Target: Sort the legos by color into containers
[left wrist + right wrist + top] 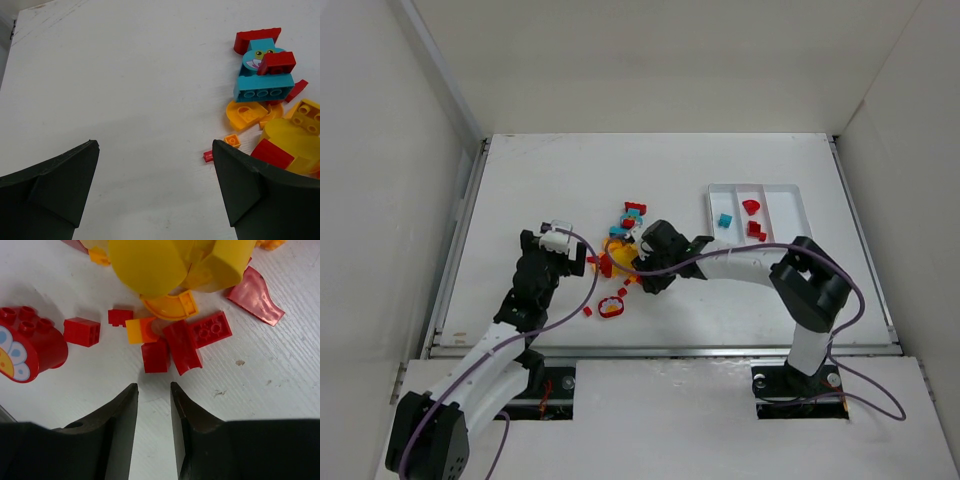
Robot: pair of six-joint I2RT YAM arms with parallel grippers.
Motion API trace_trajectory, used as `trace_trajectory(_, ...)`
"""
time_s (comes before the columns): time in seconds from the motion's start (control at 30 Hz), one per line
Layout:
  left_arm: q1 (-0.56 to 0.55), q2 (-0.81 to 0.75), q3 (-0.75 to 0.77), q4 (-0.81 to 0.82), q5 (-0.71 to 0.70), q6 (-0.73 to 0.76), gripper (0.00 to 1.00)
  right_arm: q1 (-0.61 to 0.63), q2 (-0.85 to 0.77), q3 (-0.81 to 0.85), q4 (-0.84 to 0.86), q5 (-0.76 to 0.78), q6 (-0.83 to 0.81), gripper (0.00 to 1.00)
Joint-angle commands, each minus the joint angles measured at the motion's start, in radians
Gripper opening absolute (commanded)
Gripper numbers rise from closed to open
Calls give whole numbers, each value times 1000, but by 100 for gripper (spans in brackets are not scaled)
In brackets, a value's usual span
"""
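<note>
Right hand (153,388), barely open and empty, is positioned near red lego (155,359), judged light, rigid, slick; flat sides are preferred.

The left arm (490,345) reaches forward, and the left gripper (155,150) is spread wide and empty. The right arm (750,265) bends at the elbow and stretches leftward. The right gripper (154,389) has a slim gap between its fingers, gripping nothing.

In the right wrist view, the big yellow piece (155,262) runs off the frame at twelve o'clock; the red flower brick (42,342) is clipped at nine o'clock.
</note>
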Motion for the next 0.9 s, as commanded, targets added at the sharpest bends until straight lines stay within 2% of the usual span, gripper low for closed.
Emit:
trace_trajectory(0.0, 7, -5, 15, 29, -9, 14, 95, 4, 32, 9, 70, -11, 14, 38)
trace_trajectory(0.2, 29, -33, 24, 20, 2, 23, 95, 4, 124, 124, 56, 3, 14, 42)
trace_trajectory(0.47, 38, -51, 15, 29, 2, 23, 95, 4, 156, 167, -1, 38, 4, 44)
trace_trajectory(0.87, 38, -41, 15, 29, 2, 23, 95, 4, 75, 75, -10, 60, -18, 44)
